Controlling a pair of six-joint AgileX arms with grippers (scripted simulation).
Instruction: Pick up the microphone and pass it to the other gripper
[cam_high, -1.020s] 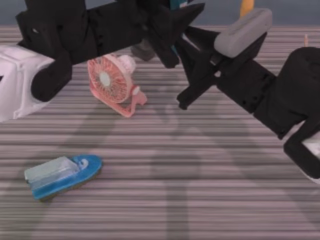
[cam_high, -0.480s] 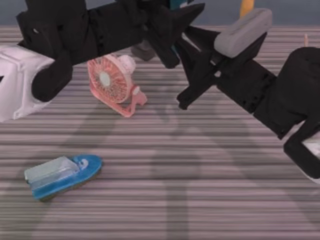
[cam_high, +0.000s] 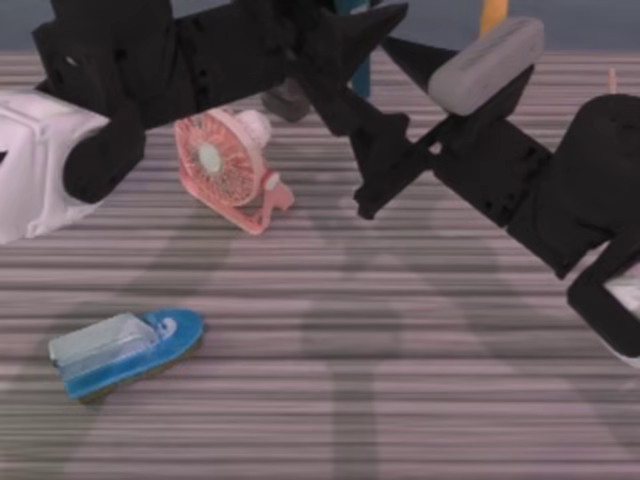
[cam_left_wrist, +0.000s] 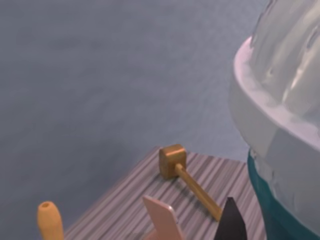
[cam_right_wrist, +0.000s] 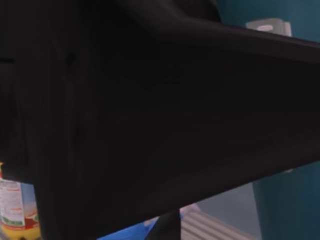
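Note:
The microphone (cam_high: 360, 78) hangs upright above the far middle of the table, a strip of its teal handle showing between black fingers. My left gripper (cam_high: 368, 65) is shut on it. In the left wrist view its white-grey head (cam_left_wrist: 285, 115) fills one side, beside one black fingertip (cam_left_wrist: 232, 220). My right gripper (cam_high: 372, 125) reaches in from the right, open, one finger on either side of the handle. The right wrist view is mostly blocked by the dark left claw, with the teal handle (cam_right_wrist: 290, 210) and its white strip (cam_right_wrist: 270, 25) at the edge.
A pink fan (cam_high: 225, 165) stands at the back left, and a blue and clear toy (cam_high: 125, 352) lies front left. An orange handle (cam_high: 493, 15) stands at the far edge. The left wrist view shows a wooden mallet (cam_left_wrist: 187, 177) and a pink slab (cam_left_wrist: 162, 217).
My right gripper's fingers have spread wider apart, uncovering the teal handle between them. The left arm and the microphone have stayed in place.

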